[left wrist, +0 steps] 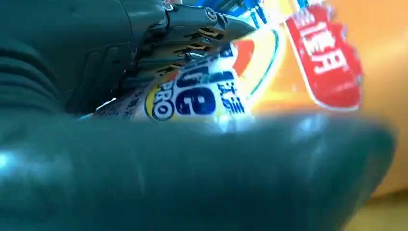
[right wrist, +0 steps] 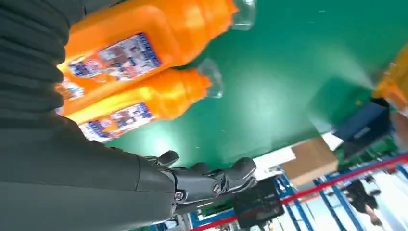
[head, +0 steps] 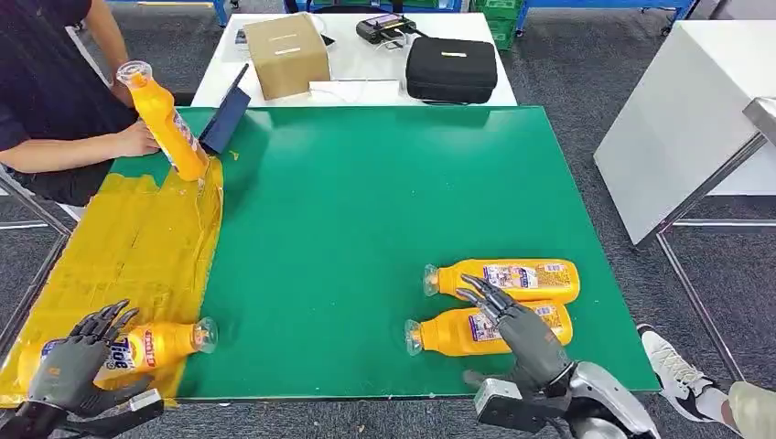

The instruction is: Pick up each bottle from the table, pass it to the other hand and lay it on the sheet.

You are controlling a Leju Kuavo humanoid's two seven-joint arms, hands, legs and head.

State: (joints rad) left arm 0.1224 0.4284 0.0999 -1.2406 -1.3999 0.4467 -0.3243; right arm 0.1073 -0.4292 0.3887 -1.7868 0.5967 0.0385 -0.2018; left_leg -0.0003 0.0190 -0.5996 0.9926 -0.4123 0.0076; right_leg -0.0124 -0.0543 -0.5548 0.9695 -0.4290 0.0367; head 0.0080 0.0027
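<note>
Left hand (head: 69, 370), lower left, open at orange plastic bottle (head: 156, 346) lying on yellow sheet (head: 128, 247): laying step, released. Right hand (head: 517, 325) released, fingers spread above two orange bottles (head: 503, 306), lower right; needs grasp.

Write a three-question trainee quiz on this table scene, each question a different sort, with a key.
1. True or false: the left robot hand is on a bottle that lies on the yellow sheet.
2. How many bottles lie on the green mat near the right robot hand?
A. one
B. two
C. three
3. Fill in: by the person at the far left a bottle stands with its ____ end up, its base on the sheet.

Key: 1 true; 2 B, a near bottle and a far bottle; 3 cap.
</note>
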